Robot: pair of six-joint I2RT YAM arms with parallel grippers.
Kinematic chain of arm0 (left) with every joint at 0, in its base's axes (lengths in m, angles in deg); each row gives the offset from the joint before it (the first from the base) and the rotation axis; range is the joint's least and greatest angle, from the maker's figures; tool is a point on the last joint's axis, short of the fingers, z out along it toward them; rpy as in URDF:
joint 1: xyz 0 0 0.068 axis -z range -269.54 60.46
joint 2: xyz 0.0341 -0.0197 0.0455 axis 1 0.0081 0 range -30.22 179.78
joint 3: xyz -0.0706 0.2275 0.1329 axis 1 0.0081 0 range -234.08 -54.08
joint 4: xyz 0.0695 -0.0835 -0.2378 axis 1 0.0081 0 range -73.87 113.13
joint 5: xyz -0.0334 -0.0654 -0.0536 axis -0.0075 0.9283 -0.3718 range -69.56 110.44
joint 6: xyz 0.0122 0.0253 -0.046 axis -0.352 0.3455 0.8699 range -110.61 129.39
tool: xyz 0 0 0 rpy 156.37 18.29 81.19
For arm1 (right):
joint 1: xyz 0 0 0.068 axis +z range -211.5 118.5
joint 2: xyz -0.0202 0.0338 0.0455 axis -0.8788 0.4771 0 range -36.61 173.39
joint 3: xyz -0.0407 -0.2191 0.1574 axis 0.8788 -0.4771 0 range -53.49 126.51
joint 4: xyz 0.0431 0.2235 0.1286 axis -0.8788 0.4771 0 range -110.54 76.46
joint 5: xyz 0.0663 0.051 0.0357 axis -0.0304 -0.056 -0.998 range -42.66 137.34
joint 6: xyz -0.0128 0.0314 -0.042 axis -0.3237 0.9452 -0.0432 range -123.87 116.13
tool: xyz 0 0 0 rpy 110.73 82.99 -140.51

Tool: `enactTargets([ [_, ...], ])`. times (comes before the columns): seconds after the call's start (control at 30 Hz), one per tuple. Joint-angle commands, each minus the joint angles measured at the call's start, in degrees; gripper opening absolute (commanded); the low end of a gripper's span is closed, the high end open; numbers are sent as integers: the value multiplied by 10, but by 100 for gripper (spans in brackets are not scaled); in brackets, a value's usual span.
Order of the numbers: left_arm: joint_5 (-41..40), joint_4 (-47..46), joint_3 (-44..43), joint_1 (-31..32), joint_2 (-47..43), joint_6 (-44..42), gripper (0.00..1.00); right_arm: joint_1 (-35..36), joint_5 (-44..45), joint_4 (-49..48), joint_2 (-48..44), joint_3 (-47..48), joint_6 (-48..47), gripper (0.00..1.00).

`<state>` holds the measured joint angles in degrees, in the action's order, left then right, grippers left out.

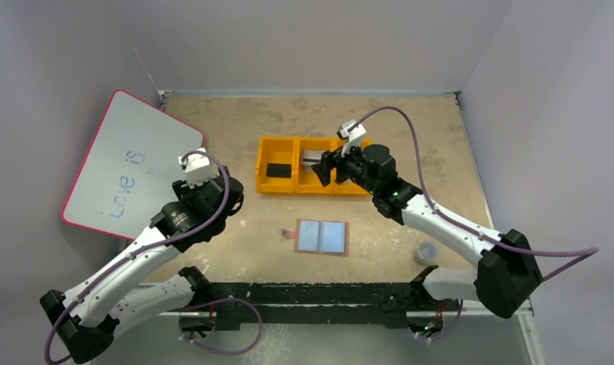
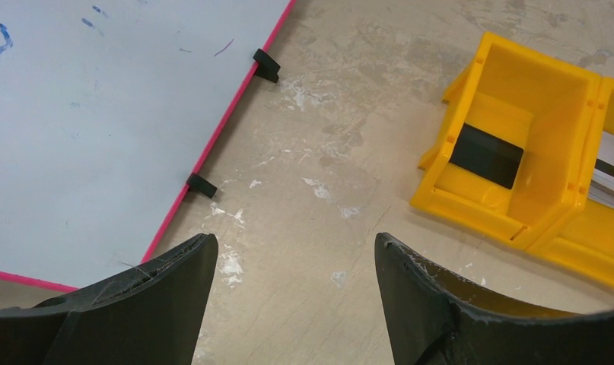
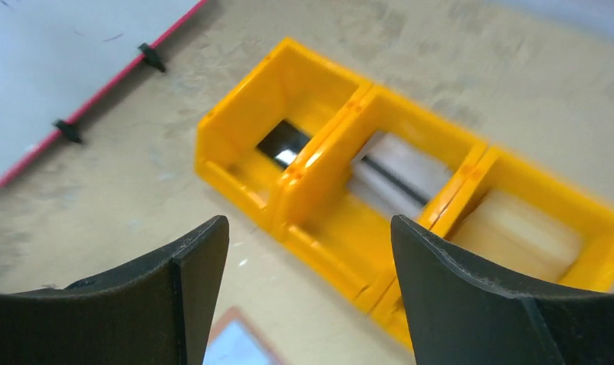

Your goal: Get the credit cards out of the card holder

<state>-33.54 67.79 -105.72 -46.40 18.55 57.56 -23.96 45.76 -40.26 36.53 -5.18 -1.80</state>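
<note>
1. Pink-edged whiteboard (image 1: 128, 171) lies at 9 o'clock on the table, off the work area.
2. Left gripper (image 2: 294, 245): jaws spread wide with nothing between them, hovering over bare table between the whiteboard and the tray. The arm reaches forward with a low elbow and the wrist tipped down. Judged to be on standby, out of the other arm's way.
3. Orange tray (image 1: 259, 163): a dark card (image 1: 278, 169) lies flat in the left compartment and a striped card (image 3: 395, 175) in the middle one. The right compartment's contents are too blurred to name. Judged the drop-off for credit cards taken out.
4. Card holder (image 1: 321, 237) lies at 6 o'clock of the tray and apart from it, opened flat, likely so its pockets face up. Its snap tab is at its 9 o'clock. I cannot tell whether any cards remain inside.
5. Right gripper (image 3: 310, 228): jaws wide, empty, poised over the tray's middle compartment. The arm stretches in from 4 o'clock with the wrist nearly level.
</note>
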Motion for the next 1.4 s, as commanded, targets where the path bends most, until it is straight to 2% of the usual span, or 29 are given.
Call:
enactTargets([
  [0.0,19,-27,4,-3,5,-18,75,-1,-22,76,-25,-48,267,80],
  [0.07,41,-37,7,-3,4,-19,75,-1,-17,67,-43,-82,305,81],
  [0.13,82,-61,18,-3,3,-20,75,-1,-34,79,-57,-121,386,77],
  [0.27,215,-136,42,-3,5,-14,74,0,-98,-50,-69,-222,487,68],
  [0.33,260,-167,47,-3,17,-10,73,2,-118,-83,-63,-248,520,65],
  [0.43,316,-199,47,-3,39,-10,72,16,-109,-86,-58,-252,528,63],
  [0.63,378,-226,55,-3,88,-20,69,52,-82,-75,-32,-237,533,61],
  [0.87,479,-298,84,-1,101,-8,66,86,-44,-68,7,-226,551,62],
  [0.97,486,-312,86,10,115,-4,65,94,-33,-61,27,-218,552,60],
  [1.2,434,-301,76,38,149,2,62,106,-18,-43,80,-192,548,56],
  [1.37,416,-290,76,42,150,3,62,130,25,23,127,-156,548,55],
])
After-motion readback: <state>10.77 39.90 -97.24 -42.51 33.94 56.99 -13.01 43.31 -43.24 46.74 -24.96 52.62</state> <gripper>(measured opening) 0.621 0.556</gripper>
